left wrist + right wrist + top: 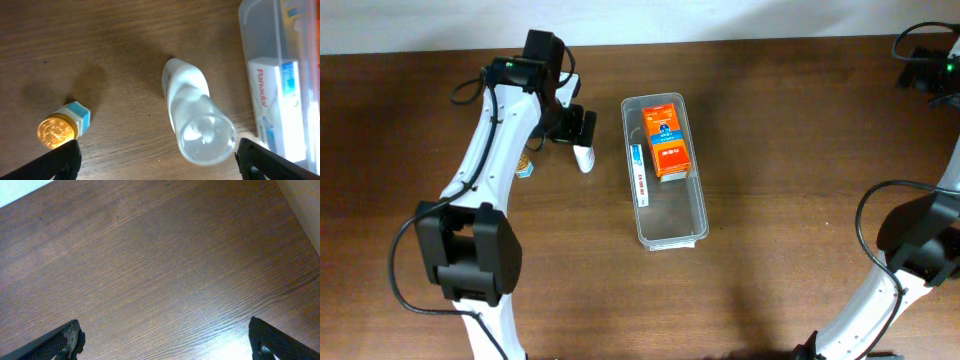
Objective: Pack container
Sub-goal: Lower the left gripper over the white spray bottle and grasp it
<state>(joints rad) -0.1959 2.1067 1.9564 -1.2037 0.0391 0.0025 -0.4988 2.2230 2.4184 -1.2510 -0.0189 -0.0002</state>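
- Brown wood covers the table (770, 130), with a pale strip along its far edge.
- The bin (672, 222) is long and clear. It sits in the middle of the table, between the two arms.
- Inside the bin, an orange box (667, 146) lies at the far end. A thin white and blue box (638, 170) lies along the left wall.
- The left claw (157, 166) is wide open and holds nothing.
- It hangs over a white bottle (195, 115) that stands upright on the table, just left of the bin.
- Its fingertips (55, 162) show only as dark corners at the bottom of the left wrist view. One is on each side of the bottle, and neither touches it.
- A small blue jar with a gold lid stands left of the bottle. From above, the left arm hides part of it.
- The right claw (167, 345) is wide open too and holds nothing. Only table shows under it, and it is well apart from the bin.
- The near end of the bottle is blurry in the left wrist view.
- The bin is cut off by the right edge of that view.
- The right arm is cut off at the edge of the overhead view.
- The words on the orange box are too small to read.
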